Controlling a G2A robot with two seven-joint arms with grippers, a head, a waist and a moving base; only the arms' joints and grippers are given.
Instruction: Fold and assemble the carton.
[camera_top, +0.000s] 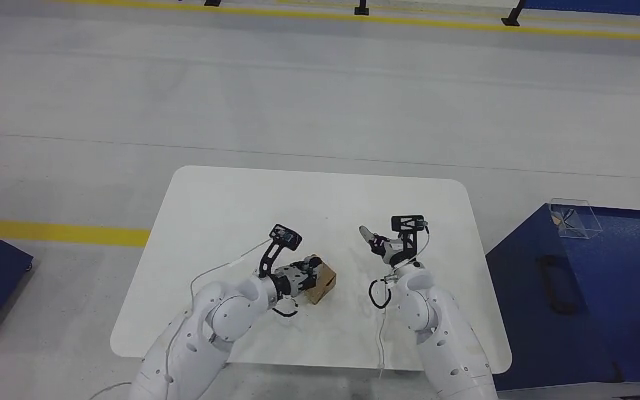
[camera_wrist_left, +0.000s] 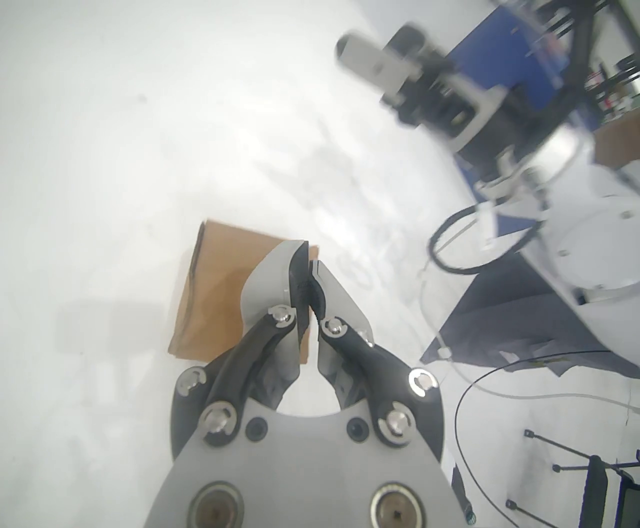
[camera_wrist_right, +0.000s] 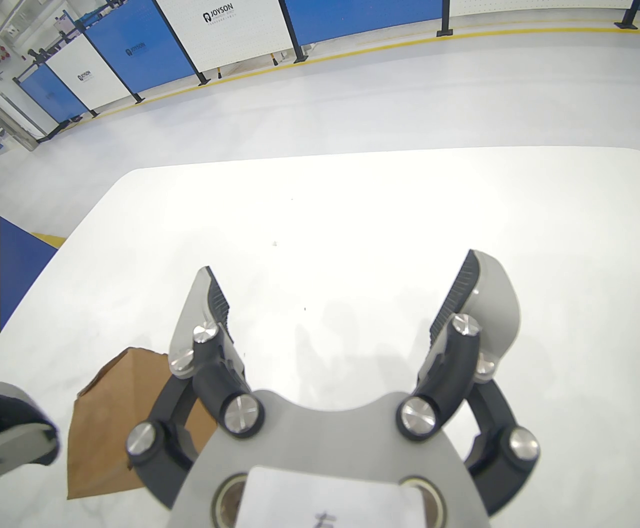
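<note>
A small brown carton (camera_top: 320, 284) lies on the white table (camera_top: 300, 200), near its front edge. My left gripper (camera_top: 306, 267) hovers over the carton's top. In the left wrist view its fingers are shut tip to tip (camera_wrist_left: 306, 254) above one corner of the carton (camera_wrist_left: 220, 285); I cannot tell if they touch it. To the right of the carton, my right gripper (camera_top: 371, 239) is held above the bare table. Its fingers stand wide open (camera_wrist_right: 340, 265) with nothing between them, and the carton (camera_wrist_right: 110, 415) lies off to one side of it.
A blue cabinet (camera_top: 560, 290) stands just off the table's right edge, with a clear plastic box (camera_top: 573, 216) on top. Black and white cables (camera_wrist_left: 500, 385) trail near the right arm. The far half of the table is bare.
</note>
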